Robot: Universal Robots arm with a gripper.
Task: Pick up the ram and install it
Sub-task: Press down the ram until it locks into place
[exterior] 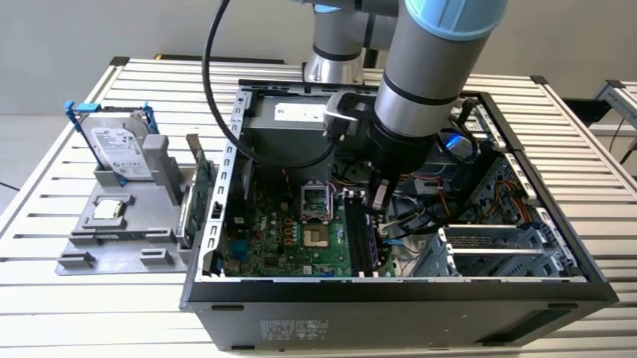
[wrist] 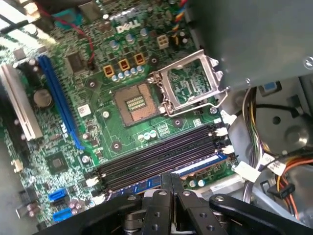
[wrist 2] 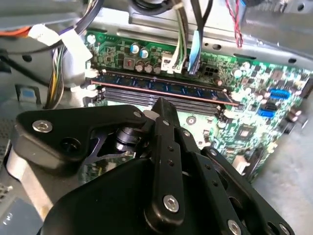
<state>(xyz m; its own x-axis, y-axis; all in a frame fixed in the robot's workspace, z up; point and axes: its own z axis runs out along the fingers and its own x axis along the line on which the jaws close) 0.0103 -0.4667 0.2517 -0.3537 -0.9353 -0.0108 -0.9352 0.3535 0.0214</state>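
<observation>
The open computer case (exterior: 398, 287) lies on the slatted table (exterior: 60, 298), and the arm reaches down into it. Inside, the green motherboard (exterior: 283, 239) covers the exterior view's left part of the floor of the case, its processor socket (wrist: 134, 104) bare and the socket's metal frame (wrist: 188, 83) flipped up. Cables (exterior: 423, 216) crowd the side toward the exterior view's right. The gripper (exterior: 378, 195) hangs low over the memory slots, jaws drawn together, nothing between them, in both wrist views (wrist: 172, 188). The ram (wrist 2: 161, 88) sits in the outermost slot, lying level along it, just beyond the fingertips; the black slots (wrist: 161, 154) beside it hold nothing. Outside the case, on the exterior view's left, a grey holder (exterior: 110, 231) carries the hard drive (exterior: 121, 149) upright and a green circuit card (exterior: 199, 190) on edge.
</observation>
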